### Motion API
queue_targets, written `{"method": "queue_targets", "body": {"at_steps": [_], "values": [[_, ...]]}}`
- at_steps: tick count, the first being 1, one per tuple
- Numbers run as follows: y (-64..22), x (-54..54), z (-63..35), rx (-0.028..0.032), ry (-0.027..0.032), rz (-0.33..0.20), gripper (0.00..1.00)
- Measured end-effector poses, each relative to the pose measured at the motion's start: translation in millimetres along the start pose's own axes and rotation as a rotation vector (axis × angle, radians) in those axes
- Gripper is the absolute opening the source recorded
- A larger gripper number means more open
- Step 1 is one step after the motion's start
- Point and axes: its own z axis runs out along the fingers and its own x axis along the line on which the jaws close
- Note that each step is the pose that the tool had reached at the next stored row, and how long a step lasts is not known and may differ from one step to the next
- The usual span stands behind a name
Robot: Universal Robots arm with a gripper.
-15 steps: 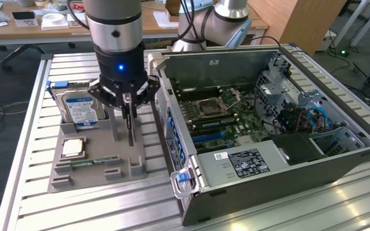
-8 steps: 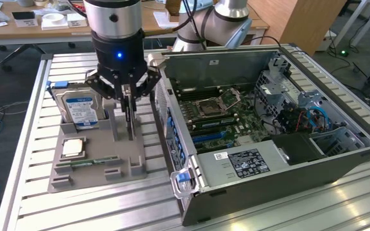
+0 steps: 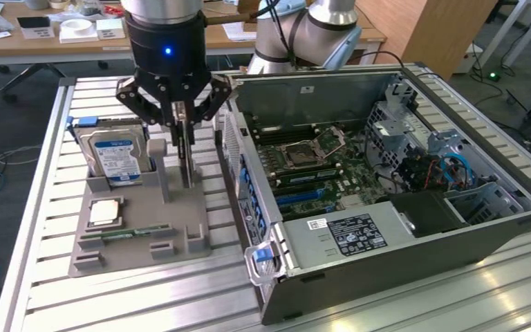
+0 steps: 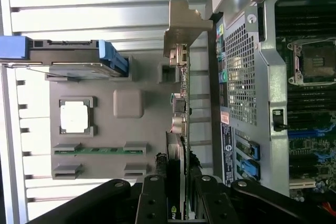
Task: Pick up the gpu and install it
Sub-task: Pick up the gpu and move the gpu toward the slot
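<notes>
Behind the work area stand office desks with small items on them, and in front is a counter of ribbed aluminium profiles. On it lies a grey holder. It carries a hard drive with a blue label standing on its edge, a processor lying flat, and a RAM stick in a low slot. Just beside the holder, on the exterior view's right, is an open computer case with its motherboard exposed.

The gpu stands upright on its edge over the holder, near the hard drive and close to the wall of the case. It is not yet inside the case. The claw is closed on the upper edge of the card, with one of the fingers on each flat side. In the wrist view the silver bracket is at the far end of the card, away from the grip. I cannot tell if the lower edge rests in the holder or is already free of it.

In my judgement the card is light and stiff, but also fragile. The board bends a little under side load, the fan and small parts do not like pressure, and the edge contacts scratch easily. A hold on the flat faces near the middle of the length seems right, so that the card does not tip toward the heavier bracket end.
</notes>
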Motion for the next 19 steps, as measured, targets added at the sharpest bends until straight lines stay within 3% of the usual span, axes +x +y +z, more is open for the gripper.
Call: {"method": "queue_targets", "body": {"at_steps": [5, 19], "values": [[0.4, -0.2, -8.6, 0.0002, -0.0001, 0.000, 0.26], [2.1, -1.1, -48.0, 0.0001, -0.0001, 0.000, 0.26]]}}
